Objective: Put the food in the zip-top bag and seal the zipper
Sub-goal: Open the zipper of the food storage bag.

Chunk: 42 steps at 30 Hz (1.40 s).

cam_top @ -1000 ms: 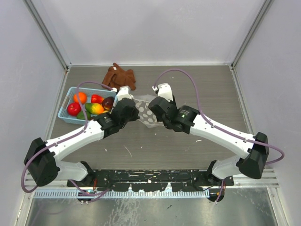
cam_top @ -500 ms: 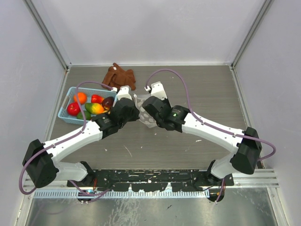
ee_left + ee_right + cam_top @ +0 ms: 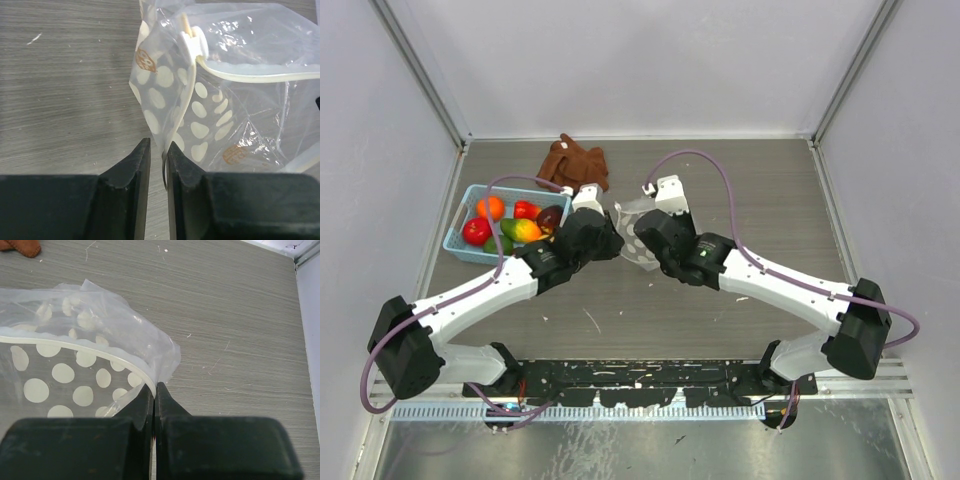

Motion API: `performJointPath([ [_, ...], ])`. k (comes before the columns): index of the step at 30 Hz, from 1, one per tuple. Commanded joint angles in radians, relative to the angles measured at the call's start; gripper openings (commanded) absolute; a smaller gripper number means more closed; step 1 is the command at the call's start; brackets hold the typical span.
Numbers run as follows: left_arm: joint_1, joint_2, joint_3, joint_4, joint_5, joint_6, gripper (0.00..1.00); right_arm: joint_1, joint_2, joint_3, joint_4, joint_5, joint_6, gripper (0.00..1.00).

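Presently, the zip-top bag (image 3: 631,224) sits bunched between the two arms near the middle of the surface (image 3: 770,180), just right of the light-blue basket (image 3: 470,255). The left end effector (image 3: 158,150) has its fingers (image 3: 136,167) drawn almost together, and a fold of the dotted film runs down into the narrow slot between them. It appears to be letting go of that fold, though the contact point lies low in the left wrist view and is partly hidden. The right end effector (image 3: 154,390) is closed with no visible gap, pinching the corner of the bag where the zipper (image 3: 75,346) ends. In the left wrist view, the pale zipper strip curves away from a white slider tab at the top of the bag, and the mouth stands spread. The food (image 3: 515,225) lies in the basket, well apart from the right end effector: orange, red, green-orange and dark purple pieces rest side by side. A brown cloth (image 3: 575,160) lies on the surface behind the basket.
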Motion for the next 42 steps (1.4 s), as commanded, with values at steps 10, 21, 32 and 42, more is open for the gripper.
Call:
performJointPath([
  [10, 0.046, -0.123, 0.024, -0.029, 0.129, -0.052, 0.47, 0.0, -0.022, -0.033, 0.091, 0.096, 0.018, 0.01],
  [21, 0.221, -0.224, 0.026, -0.25, 0.104, 0.034, 0.62, 0.003, -0.008, -0.046, 0.085, 0.157, 0.014, 0.01],
  [32, 0.487, -0.164, 0.094, -0.472, 0.084, 0.185, 0.85, 0.002, -0.012, -0.07, 0.101, 0.159, 0.011, 0.01],
  [42, 0.58, 0.095, 0.188, -0.532, 0.09, 0.226, 0.98, 0.003, -0.02, -0.096, 0.134, 0.147, 0.006, 0.01],
])
